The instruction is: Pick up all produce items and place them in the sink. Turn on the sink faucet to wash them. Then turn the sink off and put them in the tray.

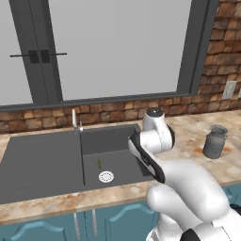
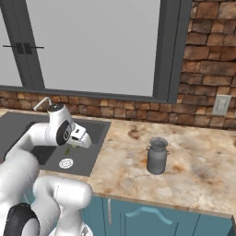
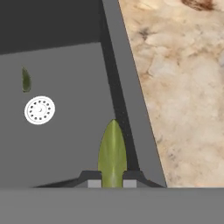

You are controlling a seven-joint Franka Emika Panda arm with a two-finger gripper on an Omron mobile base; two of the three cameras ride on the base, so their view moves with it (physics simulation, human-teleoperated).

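In the hand view my gripper (image 3: 113,181) is shut on one slender green produce item (image 3: 113,153), which sticks out from between the fingertips. It hangs over the right side of the dark grey sink (image 3: 127,113), close to the basin wall. A second produce item (image 3: 26,79) lies on the basin floor beside the white round drain (image 3: 40,110). From the left base view that piece (image 1: 99,163) lies just above the drain (image 1: 106,177). The silver sink faucet (image 1: 74,120) stands at the back rim with no water running. The tray is out of view.
A grey metal milk can (image 2: 157,156) stands on the marble counter (image 2: 193,170) right of the sink. A brick wall and a window run behind the counter. The flat drainboard half (image 1: 42,160) lies left of the basin.
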